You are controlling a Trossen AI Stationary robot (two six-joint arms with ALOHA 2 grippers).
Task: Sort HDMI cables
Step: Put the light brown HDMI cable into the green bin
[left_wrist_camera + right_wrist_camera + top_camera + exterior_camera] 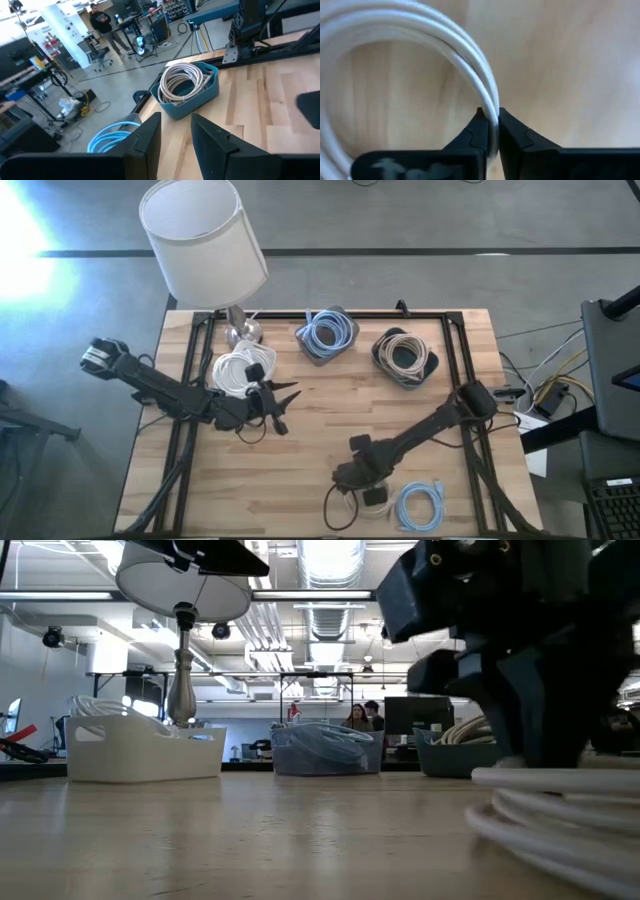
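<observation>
- The table (300, 435) was pale wood planking, smooth and matte, with a black frame around it.
- A white drum-shade lamp (205, 235) stood at the far left corner on a silvery stem.
- Three bins sat along the far edge: a white bin (243, 372) of white coils, a grey-blue bin (327, 333) of light blue coils, a teal bin (186, 86) of beige coils.
- My left gripper (283, 406) hovered near the white bin, fingers partly spread, holding nothing.
- My right gripper (488, 131) was down at the near edge, fingers pinched on the white HDMI cable (465, 55), a glossy, round, springy coil lying on the wood.
- A loose light blue cable (420, 505) lay just beside it.
- Risk, as I judged it: I gripped only a couple of strands, so the slick coil could slip out or unwind on the lift.
- A trailing loop might also snag the neighbour.
</observation>
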